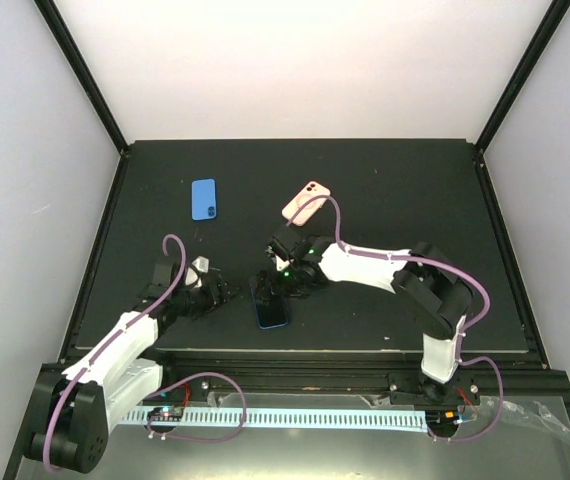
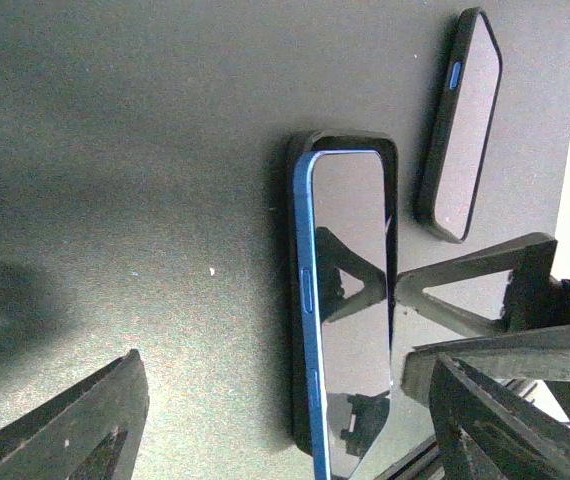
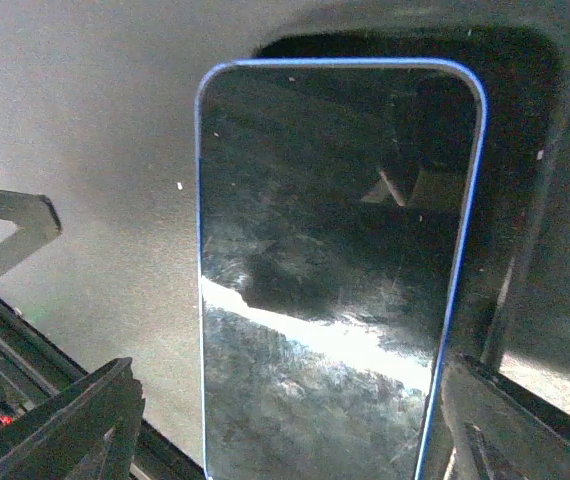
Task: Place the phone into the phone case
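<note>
The right gripper (image 3: 290, 400) stands wide open astride the blue-edged phone (image 1: 271, 308) at the near edge of the table (image 1: 415, 200), seemingly not gripping it. The left gripper (image 1: 219, 292), just left, gapes empty. The pink phone case (image 1: 306, 203) lies farther back.

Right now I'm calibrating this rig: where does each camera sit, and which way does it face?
Top external: high behind left arm and right arm, both in view, looking down at the table.
Left wrist: low over the table, facing the phone sidelong; left gripper shows.
Right wrist: close above the phone, looking down; right gripper straddles it.
Shared: the phone, in all three.
</note>
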Tool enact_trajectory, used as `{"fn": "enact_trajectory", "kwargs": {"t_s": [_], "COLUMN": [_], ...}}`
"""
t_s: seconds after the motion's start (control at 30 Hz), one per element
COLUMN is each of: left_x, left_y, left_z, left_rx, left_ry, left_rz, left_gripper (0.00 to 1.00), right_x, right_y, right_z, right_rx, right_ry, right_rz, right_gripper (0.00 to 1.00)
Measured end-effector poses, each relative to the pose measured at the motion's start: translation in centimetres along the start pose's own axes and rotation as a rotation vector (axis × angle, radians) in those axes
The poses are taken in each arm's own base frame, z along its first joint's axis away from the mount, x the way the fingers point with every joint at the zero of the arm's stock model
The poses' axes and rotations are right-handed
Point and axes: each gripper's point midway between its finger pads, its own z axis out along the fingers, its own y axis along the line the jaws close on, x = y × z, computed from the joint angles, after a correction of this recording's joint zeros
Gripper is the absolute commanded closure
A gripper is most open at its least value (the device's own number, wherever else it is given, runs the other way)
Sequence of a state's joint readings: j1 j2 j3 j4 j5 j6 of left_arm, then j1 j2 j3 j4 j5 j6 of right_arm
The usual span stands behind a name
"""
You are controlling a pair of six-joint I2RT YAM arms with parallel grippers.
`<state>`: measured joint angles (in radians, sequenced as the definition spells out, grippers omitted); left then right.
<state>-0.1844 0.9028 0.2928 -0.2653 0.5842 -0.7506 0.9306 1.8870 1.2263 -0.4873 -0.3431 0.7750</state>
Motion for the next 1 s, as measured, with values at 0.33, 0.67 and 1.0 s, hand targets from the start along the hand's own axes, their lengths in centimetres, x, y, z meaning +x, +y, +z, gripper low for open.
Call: {"fn": "enact_trajectory", "kwargs": {"t_s": [0.33, 0.67, 1.0], "left_x": [1.6, 3.2, 4.4], "left_y": [0.7, -0.5, 0.1], "left_z": [0.7, 2.0, 3.5], "left_rx": [0.028, 0.061, 0.013], "left_ry": [0.033, 0.097, 0.141], "left_rz": [-0.016, 0.006, 0.009], "left_gripper": [0.36, 0.43, 0.53], "right_x": [-0.7, 0.2, 0.3], "right_y": [-0.7, -3.3, -3.4], "right_z": [-2.9, -1.8, -0.5], "right_rx": [-0.045, -0.029, -0.052], "right_ry": [-0.116, -0.102, -0.081], "right_rz": [-0.071, -0.069, -0.072], "right_gripper": [0.44, 0.55, 0.62]}}
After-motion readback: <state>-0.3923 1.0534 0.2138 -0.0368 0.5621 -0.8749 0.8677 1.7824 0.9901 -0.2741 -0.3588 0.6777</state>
